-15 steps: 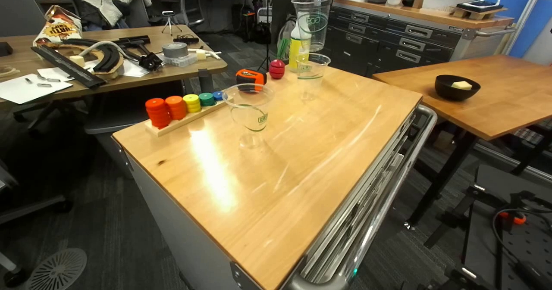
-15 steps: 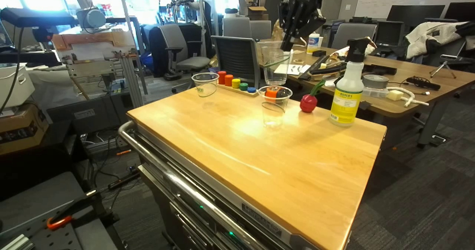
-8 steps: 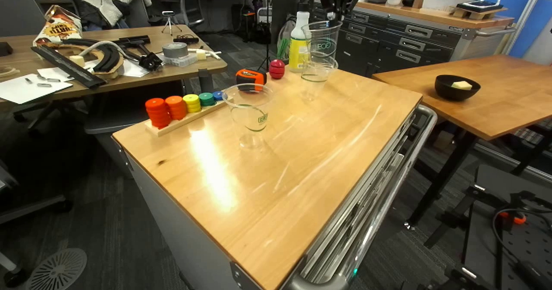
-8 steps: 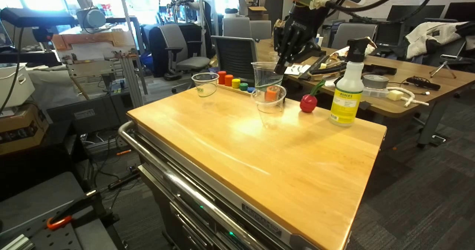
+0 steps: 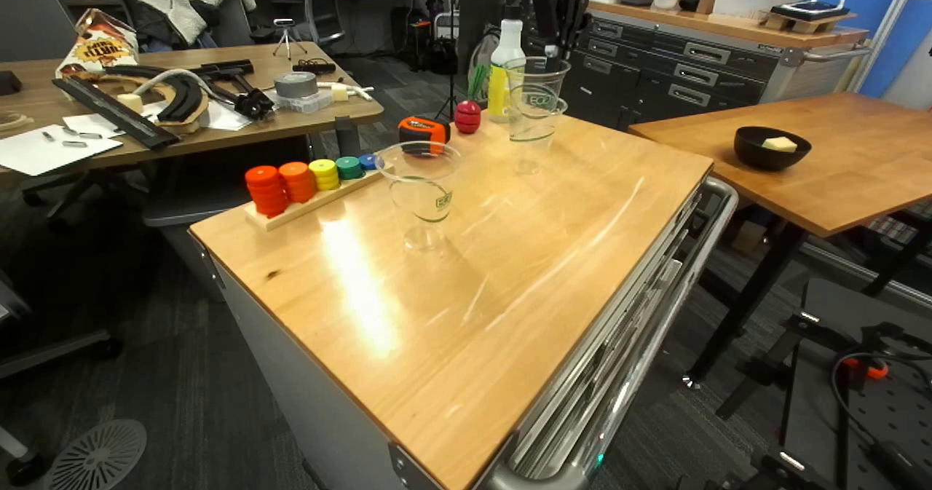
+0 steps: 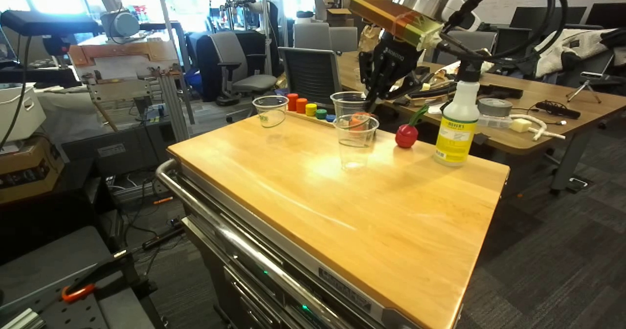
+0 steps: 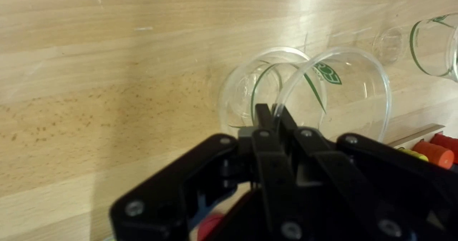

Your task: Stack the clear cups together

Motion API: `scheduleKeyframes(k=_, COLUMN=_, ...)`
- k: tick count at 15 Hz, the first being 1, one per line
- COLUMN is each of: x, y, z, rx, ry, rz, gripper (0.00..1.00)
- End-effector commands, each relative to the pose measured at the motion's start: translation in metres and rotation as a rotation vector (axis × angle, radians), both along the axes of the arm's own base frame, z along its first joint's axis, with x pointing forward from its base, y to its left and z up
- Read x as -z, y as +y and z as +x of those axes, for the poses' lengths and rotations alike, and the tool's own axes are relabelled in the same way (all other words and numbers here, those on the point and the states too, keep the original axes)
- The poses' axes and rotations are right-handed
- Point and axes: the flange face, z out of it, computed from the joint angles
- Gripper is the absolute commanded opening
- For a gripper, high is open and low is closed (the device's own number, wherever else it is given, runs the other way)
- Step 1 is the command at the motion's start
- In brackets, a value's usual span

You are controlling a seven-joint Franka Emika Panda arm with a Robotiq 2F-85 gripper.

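Held cup [image 5: 537, 97] hangs lower, perhaps inside another cup [image 6: 354, 149]

In the wrist view, a clear cup [image 7: 434, 44] is cropped at right; a red object [image 7: 208, 225] is mostly hidden.

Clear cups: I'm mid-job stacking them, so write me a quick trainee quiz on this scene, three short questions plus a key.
1. How many clear cups show across these views?
2. The gripper holds one cup by its: A) base; B) rim; C) green band.
3. True or false: the black bowl stands on a different tabletop from the spray bottle.

Key: 1. Three. 2. B. 3. True.
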Motion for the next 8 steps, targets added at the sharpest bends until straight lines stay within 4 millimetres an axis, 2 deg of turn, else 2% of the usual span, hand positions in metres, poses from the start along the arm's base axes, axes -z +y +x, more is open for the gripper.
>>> scheduleKeyframes(k=1, x=0.0021, y=0.0066, z=0.0023, rx=-0.055, ry=-0.081, rz=0.043, gripper=0.06)
scheduleKeyframes(k=3, x=0.0057, y=0.0106, z=0.0012, rx=-0.095, ry=-0.093, rz=0.035, gripper=0.08)
scheduleKeyframes(k=4, x=0.0066, y=0.0123, z=0.0003, rx=-0.113, ry=-0.098, rz=0.033, gripper=0.23)
scheduleKeyframes(k=5, x=0.0069, y=0.0136, z=-0.0003, rx=-0.127, ry=-0.102, rz=0.035, gripper=0.33)
scheduleKeyframes(k=6, x=0.0058, y=0.0144, z=-0.0008, rx=-0.138, ry=-0.11, rz=0.036, gripper=0.36)
scheduleKeyframes(k=8, x=0.0003, y=0.0161, z=-0.0018, rx=-0.157, ry=-0.122, rz=0.041, gripper=0.49)
